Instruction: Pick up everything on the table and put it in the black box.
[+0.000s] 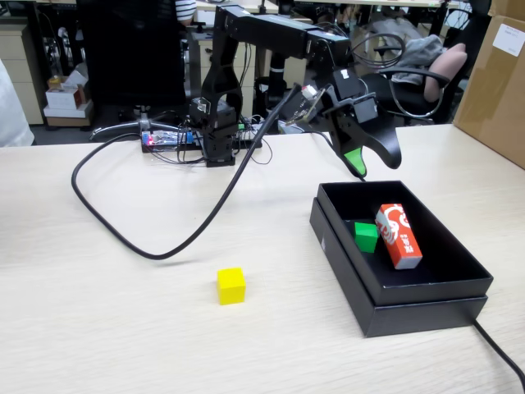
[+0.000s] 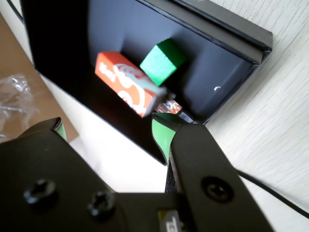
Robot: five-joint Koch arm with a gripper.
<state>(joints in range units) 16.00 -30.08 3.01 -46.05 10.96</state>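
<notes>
One green cube (image 1: 366,235) and one red carton (image 1: 399,235), long axis toward lower right, lie in the black box (image 1: 426,283); one yellow cube (image 1: 231,286) sits lower centre. Gripper (image 1: 361,171) spread wide, empty.

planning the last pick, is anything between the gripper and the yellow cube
Nothing visible. The gripper hangs open above the black box's far end; the yellow cube sits alone on bare table. The black cable loops behind it, off the direct line.

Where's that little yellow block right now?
In the fixed view the yellow cube sits alone on the table, left of the black box, below the cable loop.
</notes>
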